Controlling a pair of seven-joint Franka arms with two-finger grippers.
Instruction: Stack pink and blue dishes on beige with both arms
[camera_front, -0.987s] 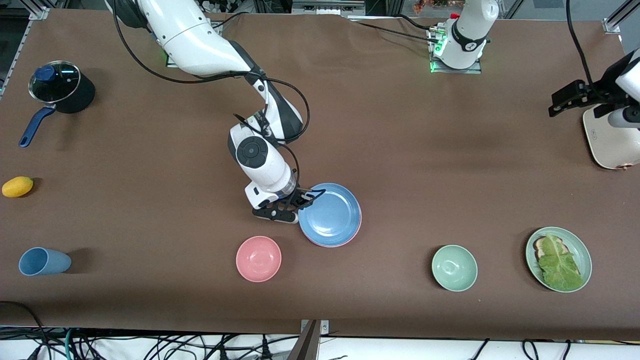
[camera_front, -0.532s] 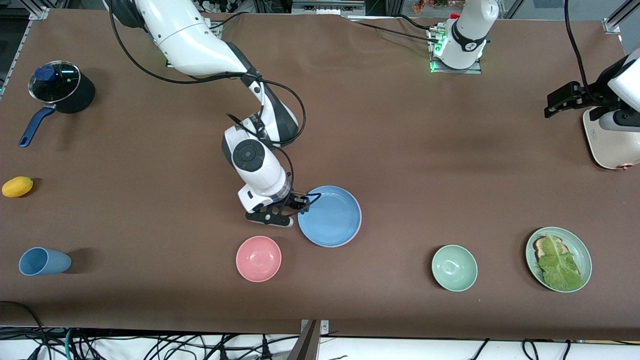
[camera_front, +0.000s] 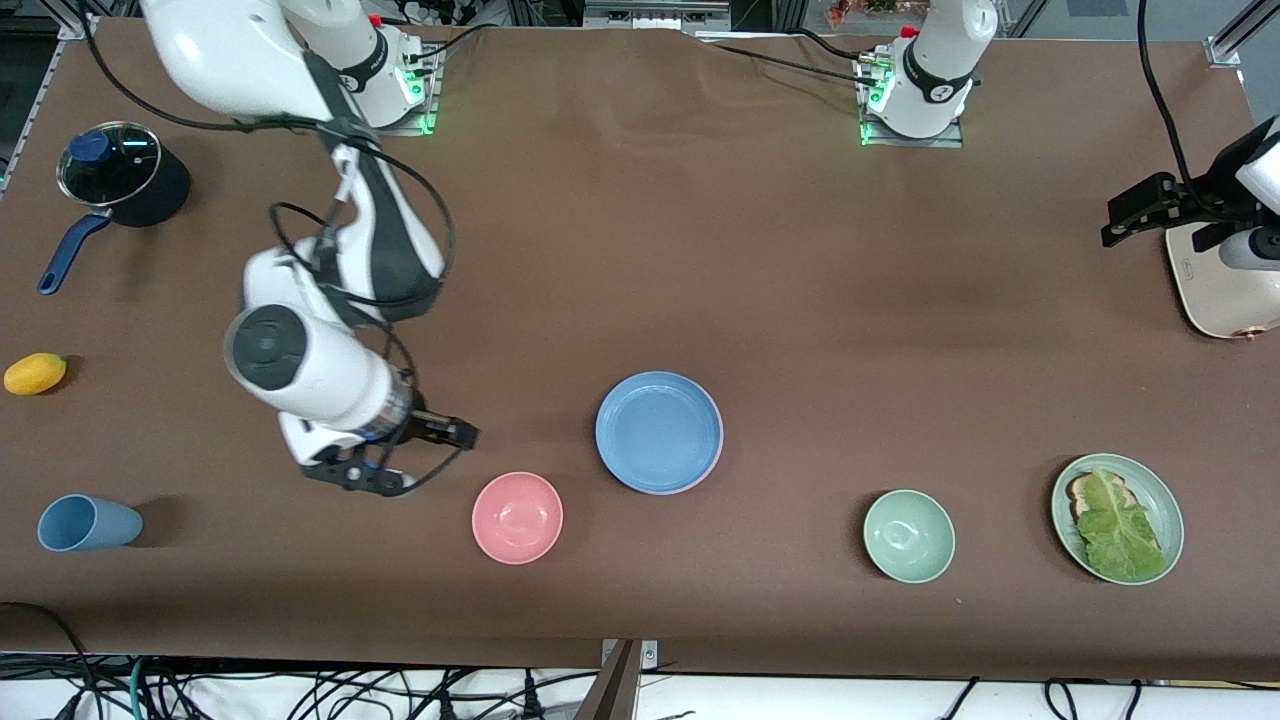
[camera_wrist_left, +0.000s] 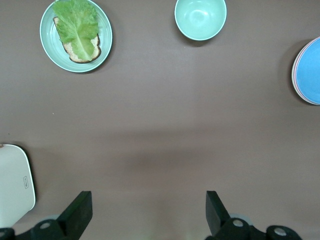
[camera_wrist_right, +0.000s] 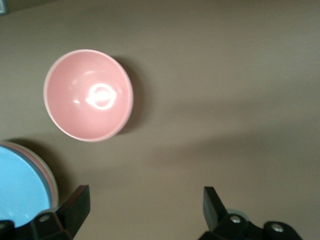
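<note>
Brown table (camera_front: 800, 300) — blue plate (camera_front: 658, 431) topping stack; cables (camera_front: 300, 695) along edge

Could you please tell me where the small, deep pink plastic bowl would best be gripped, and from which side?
Probably its thin rim, one finger inside and one outside, descending from above. The pink bowl sits upright, mouth open. Take the rim toward the right arm's end, where the open right gripper hovers; the open left gripper waits over its own end.
</note>
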